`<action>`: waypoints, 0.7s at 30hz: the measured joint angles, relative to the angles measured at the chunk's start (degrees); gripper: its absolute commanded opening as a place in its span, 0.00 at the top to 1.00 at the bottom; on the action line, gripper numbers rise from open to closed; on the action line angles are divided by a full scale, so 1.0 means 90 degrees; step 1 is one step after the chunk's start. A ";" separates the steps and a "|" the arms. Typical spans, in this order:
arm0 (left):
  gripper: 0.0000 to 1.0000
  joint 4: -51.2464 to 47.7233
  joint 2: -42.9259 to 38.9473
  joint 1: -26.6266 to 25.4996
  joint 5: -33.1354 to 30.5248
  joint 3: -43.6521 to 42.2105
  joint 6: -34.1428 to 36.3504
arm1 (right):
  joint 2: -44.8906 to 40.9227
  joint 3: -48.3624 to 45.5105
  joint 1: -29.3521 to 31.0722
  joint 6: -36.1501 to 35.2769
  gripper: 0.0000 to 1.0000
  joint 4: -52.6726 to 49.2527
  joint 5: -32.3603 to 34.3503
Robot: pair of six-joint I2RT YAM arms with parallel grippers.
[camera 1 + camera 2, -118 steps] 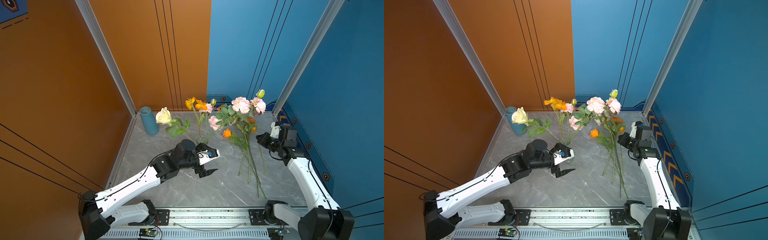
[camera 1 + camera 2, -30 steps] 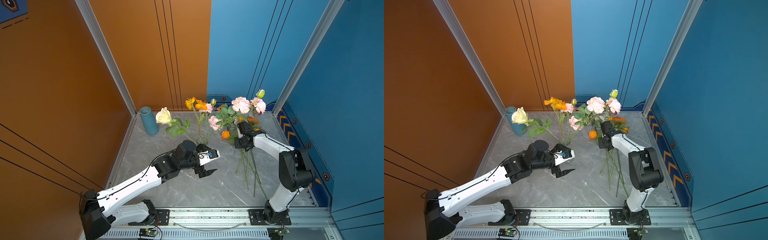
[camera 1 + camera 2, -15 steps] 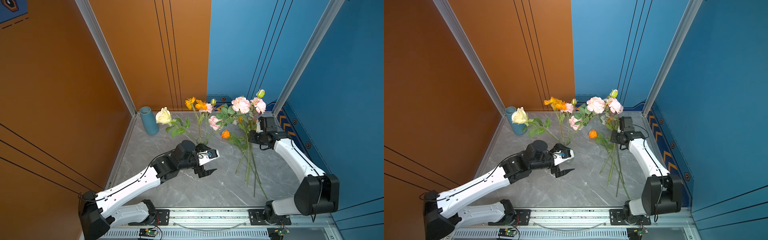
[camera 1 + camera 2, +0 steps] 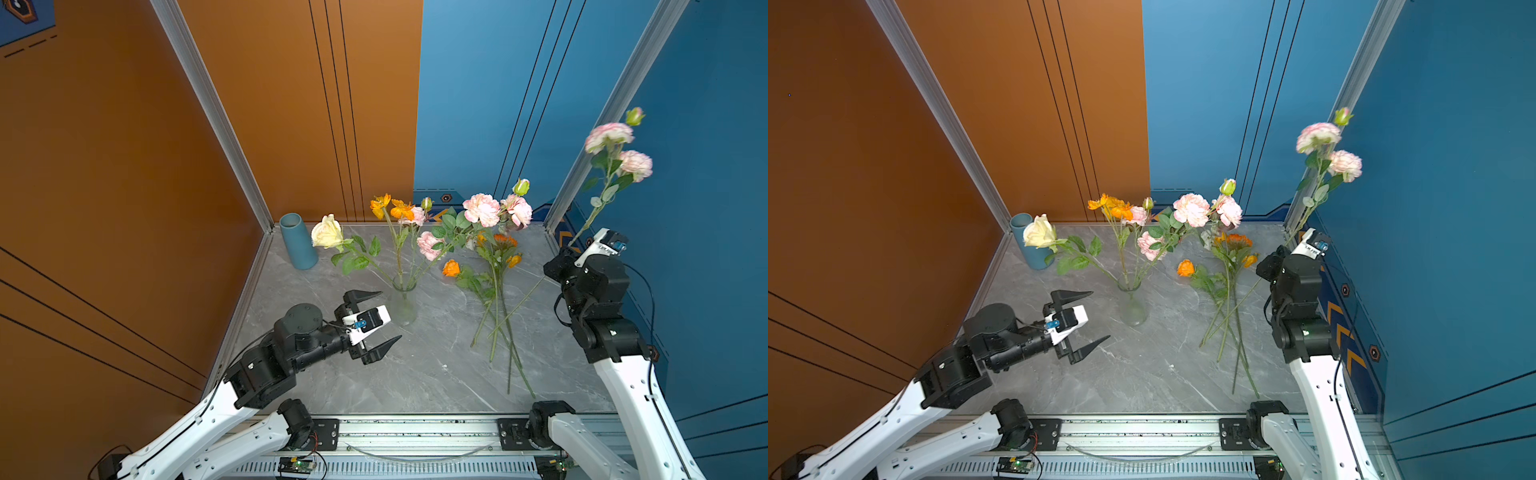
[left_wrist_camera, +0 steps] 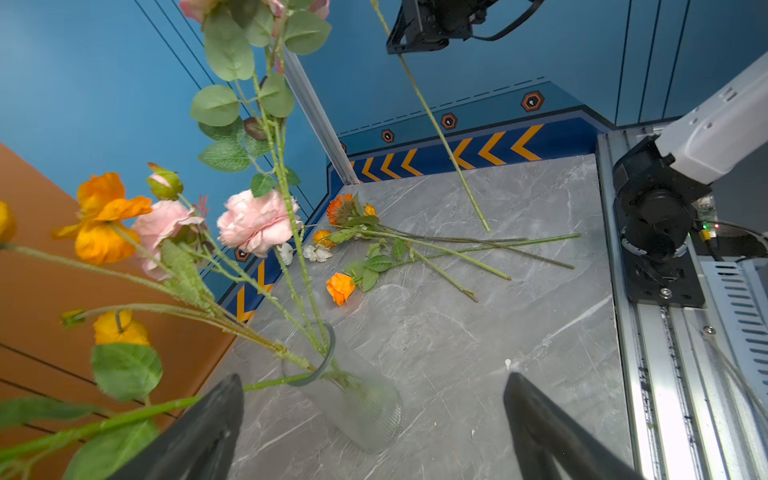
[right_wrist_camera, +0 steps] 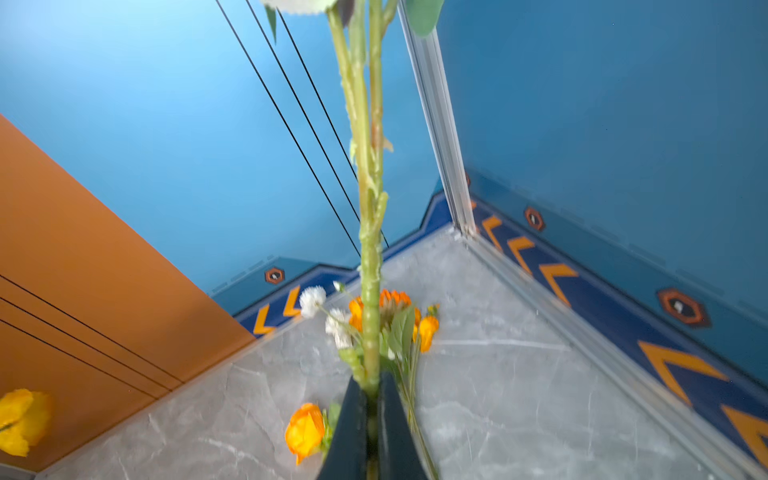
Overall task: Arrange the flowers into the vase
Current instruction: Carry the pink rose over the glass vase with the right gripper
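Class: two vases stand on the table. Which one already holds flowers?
The clear glass vase at the middle of the table: several flower stems stand in it. The blue vase in the far left corner has none.

Two vases: blue vase (image 4: 297,243), clear glass vase (image 4: 403,307). Two grippers: left gripper (image 4: 390,315), right gripper (image 6: 371,386). One pink stem (image 4: 607,137) aloft, roughly four loose stems (image 4: 496,286) on the bench (image 4: 415,374), several more in glass.

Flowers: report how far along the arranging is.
Done: several stems stand in the glass vase. In hand: the right claw is shut on a lifted pink flower. Left: loose flowers lie on the table; left claw open, empty.
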 measured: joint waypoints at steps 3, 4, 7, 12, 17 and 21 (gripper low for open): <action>0.02 -0.0291 -0.0967 0.0151 -0.0180 -0.0457 -0.0357 | -0.0430 0.0209 0.0534 -0.0423 1.00 0.0342 0.0539; 0.02 -0.0406 -0.1282 0.0185 -0.0236 -0.0607 -0.0491 | -0.0556 0.0277 0.0729 -0.0566 1.00 0.0449 0.0675; 0.02 -0.0670 -0.1938 0.0214 -0.0415 -0.0940 -0.0855 | -0.0903 0.0299 0.1273 -0.0945 1.00 0.0763 0.0833; 0.02 -0.0882 -0.2142 0.0243 -0.0695 -0.1069 -0.1205 | -0.1389 -0.0022 0.1987 -0.1343 1.00 0.1596 0.0260; 0.02 -0.0908 -0.1673 0.0542 -0.0651 -0.1069 -0.1416 | -0.1088 -0.0185 0.2776 -0.1472 1.00 0.2625 -0.0495; 0.02 -0.0920 -0.1409 0.0911 -0.0449 -0.1071 -0.1523 | -0.0357 -0.0299 0.3946 -0.2074 1.00 0.3638 -0.0542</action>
